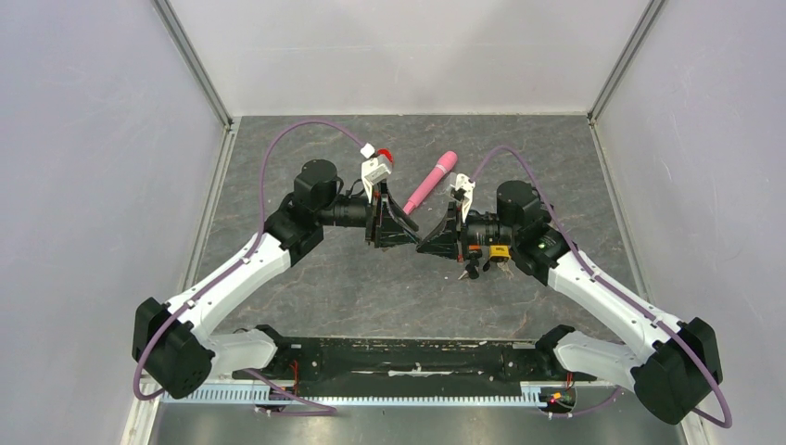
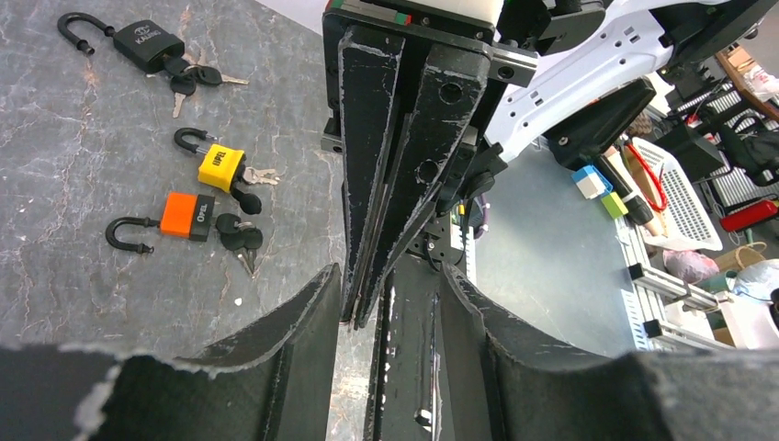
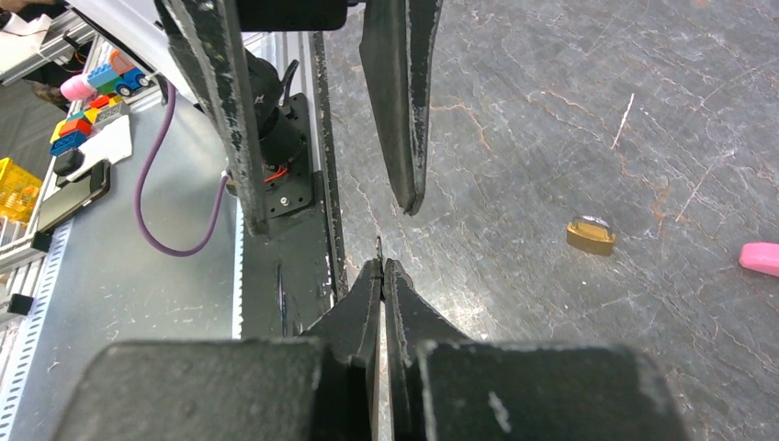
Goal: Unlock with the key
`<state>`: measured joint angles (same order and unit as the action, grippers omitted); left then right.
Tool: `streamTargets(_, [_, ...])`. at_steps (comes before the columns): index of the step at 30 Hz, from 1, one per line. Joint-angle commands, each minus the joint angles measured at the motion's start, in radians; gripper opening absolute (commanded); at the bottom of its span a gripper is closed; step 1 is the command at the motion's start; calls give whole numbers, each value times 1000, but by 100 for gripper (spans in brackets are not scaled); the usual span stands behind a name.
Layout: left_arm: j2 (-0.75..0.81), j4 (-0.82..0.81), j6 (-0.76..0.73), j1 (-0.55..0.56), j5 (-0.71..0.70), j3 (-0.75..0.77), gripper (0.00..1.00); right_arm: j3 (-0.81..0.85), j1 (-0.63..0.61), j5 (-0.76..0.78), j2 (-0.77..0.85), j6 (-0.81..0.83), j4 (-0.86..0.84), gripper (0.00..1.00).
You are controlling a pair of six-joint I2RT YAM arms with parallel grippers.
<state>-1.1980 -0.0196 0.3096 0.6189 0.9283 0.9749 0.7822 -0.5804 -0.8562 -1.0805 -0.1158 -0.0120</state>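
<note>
Keys (image 2: 241, 237) bunched at base of orange padlock (image 2: 187, 215); more at yellow padlock (image 2: 220, 167) and black padlock (image 2: 147, 43), all lying on surface (image 2: 55, 294). Right hand (image 3: 381, 266) pressed together, tips between spread fingers of left hand (image 2: 390, 274). Brass padlock (image 3: 590, 235) lies apart.

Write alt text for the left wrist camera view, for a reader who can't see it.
The shut right end effector reaches between the open fingers of the left end effector. Left of them, on the grey table, lie a black padlock, a yellow padlock and an orange padlock, each with keys.
</note>
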Motion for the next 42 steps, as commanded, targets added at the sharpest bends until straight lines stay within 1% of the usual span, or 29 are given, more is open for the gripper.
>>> streamTargets(1, [-7, -46, 34, 7, 34, -1, 48, 37, 1, -37, 21, -31, -68, 0])
streamTargets(8, [-14, 6, -4, 19, 8, 7, 45, 27, 0, -40, 19, -50, -92, 0])
streamTargets(12, [-17, 56, -35, 30, -7, 14, 40, 23, 1, -41, 17, -62, -102, 0])
streamTargets(20, [-17, 66, -45, 33, -17, 21, 20, 19, 0, -44, 17, -76, -118, 0])
streamTargets(22, [-16, 65, -46, 33, -19, 22, 9, 17, 0, -44, 17, -76, -120, 0])
streamTargets(24, [-12, 62, -45, 33, -19, 25, 3, 14, 1, -44, 17, -76, -121, 0])
streamTargets(28, [2, 53, -40, 34, -29, 21, 2, 3, 1, -39, 23, -82, -138, 0])
streamTargets(30, [25, 26, -20, 34, -58, 3, 2, -7, 0, -12, 34, -89, -151, 1])
streamTargets(31, [40, -44, 6, 34, -72, -21, 2, -17, 1, 10, 43, -91, -164, 4])
streamTargets(32, [59, -91, 36, 33, -97, -41, 2, -31, 1, 30, 58, -100, -187, 11])
streamTargets(33, [80, -148, 61, 33, -133, -66, 2, -57, 0, 57, 73, -119, -229, 20])
streamTargets(36, [132, -321, 165, 33, -243, -141, 2, -150, 1, 125, 137, -205, -398, 41])
streamTargets(39, [164, -516, 285, 33, -341, -224, 2, -262, 1, 189, 195, -290, -624, 56])
streamTargets(41, [168, -625, 363, 33, -393, -265, 2, -322, 1, 247, 233, -350, -752, 61])
streamTargets(42, [166, -689, 395, 33, -415, -283, 2, -347, 0, 276, 243, -378, -812, 62])
